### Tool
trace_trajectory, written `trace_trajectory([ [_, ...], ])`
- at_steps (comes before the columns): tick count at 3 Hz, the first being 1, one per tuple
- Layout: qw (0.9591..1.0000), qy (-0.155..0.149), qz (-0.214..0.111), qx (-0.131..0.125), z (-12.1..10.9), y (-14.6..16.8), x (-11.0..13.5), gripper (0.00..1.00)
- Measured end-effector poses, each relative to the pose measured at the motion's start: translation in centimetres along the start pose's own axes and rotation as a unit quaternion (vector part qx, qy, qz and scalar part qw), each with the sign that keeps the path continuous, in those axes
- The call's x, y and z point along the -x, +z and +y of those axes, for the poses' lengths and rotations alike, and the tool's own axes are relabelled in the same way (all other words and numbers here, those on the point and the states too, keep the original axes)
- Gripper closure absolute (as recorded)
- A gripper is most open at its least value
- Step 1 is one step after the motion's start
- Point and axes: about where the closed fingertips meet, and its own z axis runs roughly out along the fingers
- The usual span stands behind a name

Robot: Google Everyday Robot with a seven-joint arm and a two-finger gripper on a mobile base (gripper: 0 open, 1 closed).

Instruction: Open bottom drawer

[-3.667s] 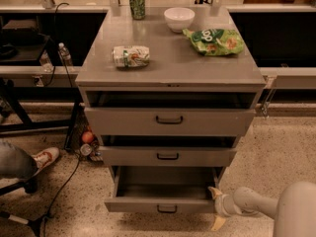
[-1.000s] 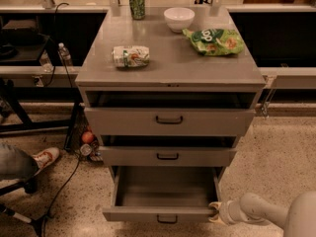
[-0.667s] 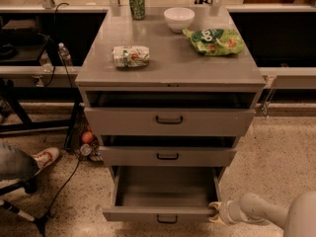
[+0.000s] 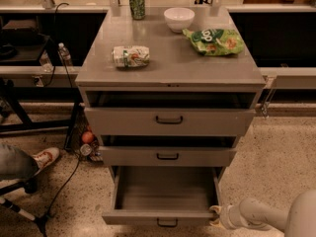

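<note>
The bottom drawer (image 4: 160, 217) of the grey cabinet is pulled far out, and its bare grey inside shows. Its small black handle (image 4: 167, 223) sits at the centre of the front panel, low in the view. My gripper (image 4: 216, 216) is at the drawer's right front corner, touching the end of the front panel. The white arm runs off to the lower right. The middle drawer (image 4: 168, 156) and top drawer (image 4: 169, 120) above it stand slightly out.
On the cabinet top (image 4: 168, 68) lie a green can (image 4: 137, 3), a white bowl (image 4: 178, 18), a green chip bag (image 4: 215, 41) and a tipped can (image 4: 130, 56). A person's shoe (image 4: 44, 158) and a cable lie on the floor at left.
The bottom drawer has come further out toward the camera since the earliest frame. My gripper has moved down and forward with its right front corner.
</note>
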Motion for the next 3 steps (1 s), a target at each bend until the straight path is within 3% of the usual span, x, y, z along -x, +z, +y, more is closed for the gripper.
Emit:
trace_trajectory([
  [2,1.0,0.0,0.0,0.0,0.0,0.0,0.0,1.0],
  [3,0.9999,0.01,0.002,0.001,1.6,0.0,-0.5,1.0],
])
